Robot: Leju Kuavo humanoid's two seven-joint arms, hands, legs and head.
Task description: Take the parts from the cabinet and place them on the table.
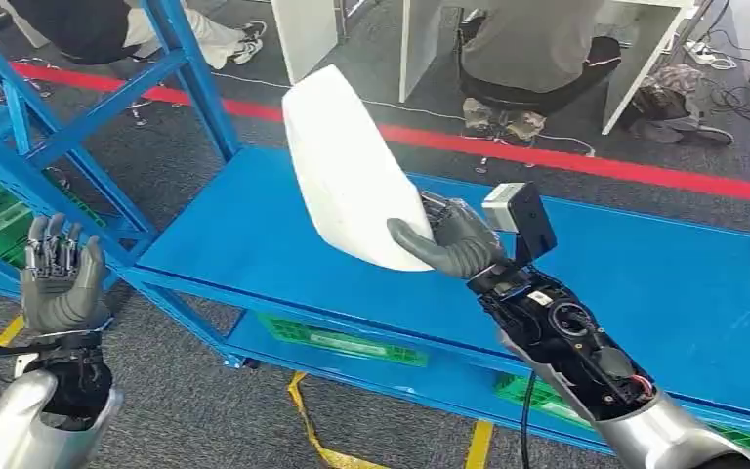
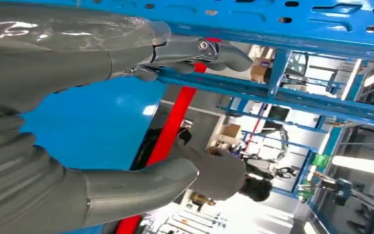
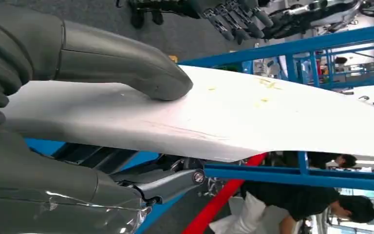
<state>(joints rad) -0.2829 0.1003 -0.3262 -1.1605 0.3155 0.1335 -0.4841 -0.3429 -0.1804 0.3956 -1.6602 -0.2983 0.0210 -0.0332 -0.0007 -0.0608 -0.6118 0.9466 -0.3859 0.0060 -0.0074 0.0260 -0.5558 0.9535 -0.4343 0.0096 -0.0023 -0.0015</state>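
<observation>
Right hand (image 1: 454, 237) holds white part (image 1: 352, 166) over blue shelf (image 1: 645, 283).

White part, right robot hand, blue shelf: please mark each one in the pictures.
white part (image 1: 347, 161), head view, middle of its broad face
right robot hand (image 1: 449, 239), head view, grey palm gripping the part
blue shelf (image 1: 645, 283), head view, bare top surface

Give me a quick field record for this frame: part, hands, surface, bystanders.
part: white curved panel, held up above the blue shelf top, tilted
right hand: grips the panel's lower edge, thumb on its upper face
left hand: holds nothing, fingers apart, raised beside the blue rack frame
surface: blue shelf top, bare beneath the panel
lower shelf: green crates
floor: red line, yellow tape
bystanders: seated person at a white desk, another at upper left
</observation>
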